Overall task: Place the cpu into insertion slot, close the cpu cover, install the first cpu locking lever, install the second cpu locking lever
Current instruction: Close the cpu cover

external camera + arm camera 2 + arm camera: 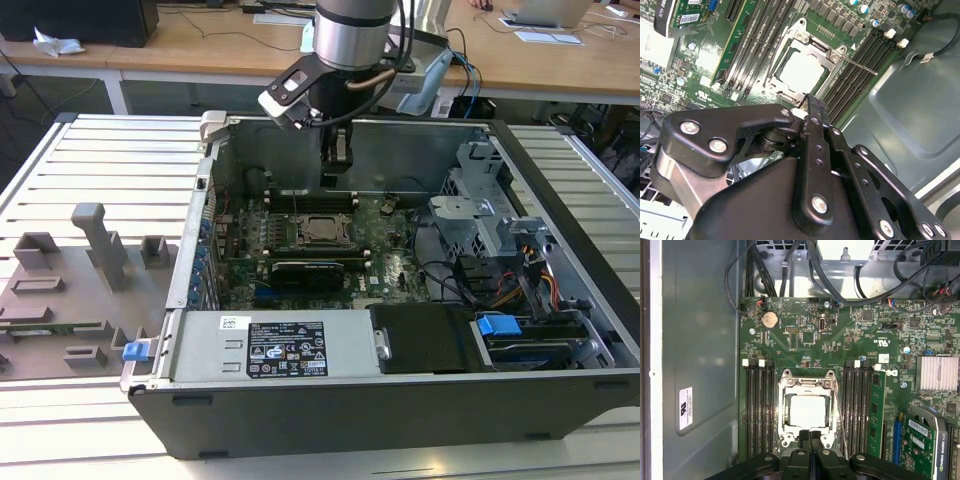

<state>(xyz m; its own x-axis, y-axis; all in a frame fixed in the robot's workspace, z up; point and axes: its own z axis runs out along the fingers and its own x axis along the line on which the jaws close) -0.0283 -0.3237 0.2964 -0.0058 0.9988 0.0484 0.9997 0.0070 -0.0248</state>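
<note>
The cpu (807, 410) shows its pale silvery face inside the insertion slot (322, 231) on the green board. The cpu cover (805, 385) lies flat over it, framing the chip; the chip (800, 71) and the cover (812, 48) also appear in the second wrist view. A thin metal lever rod (860, 65) sticks out from one corner of the socket over the memory slots, and another wire lever (771, 64) runs along the opposite side. My gripper (810, 435) hangs just above one edge of the socket, fingers shut together with nothing between them. It also shows in the exterior view (338, 152).
Black memory slots (758, 405) flank the socket on both sides. A graphics card (927, 440), loose black cables (790, 270) and the grey case wall (700, 340) are close by. A drive cage (490, 210) and a power supply (270, 345) fill the case's front. Grey fixtures (100, 245) stand on the table.
</note>
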